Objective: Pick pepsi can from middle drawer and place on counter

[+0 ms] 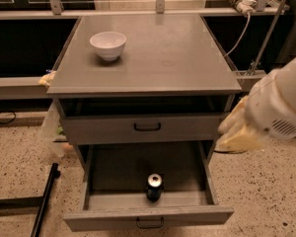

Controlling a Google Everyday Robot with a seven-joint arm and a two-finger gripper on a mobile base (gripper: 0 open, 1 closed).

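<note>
White bowl (pixel 108 44) rear-left, black bar (pixel 44 201) on speckled floor (pixel 266 191) lower left, poss. plastic bag (pixel 50 130) above it.

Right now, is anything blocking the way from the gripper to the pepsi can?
Nothing visible does. The gripper hangs beyond the right side of the open middle drawer; the pepsi can stands uncovered near its front.

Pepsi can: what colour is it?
Pepsi can: near-black blue, silver top, camera view; gripper right of the cabinet.
</note>
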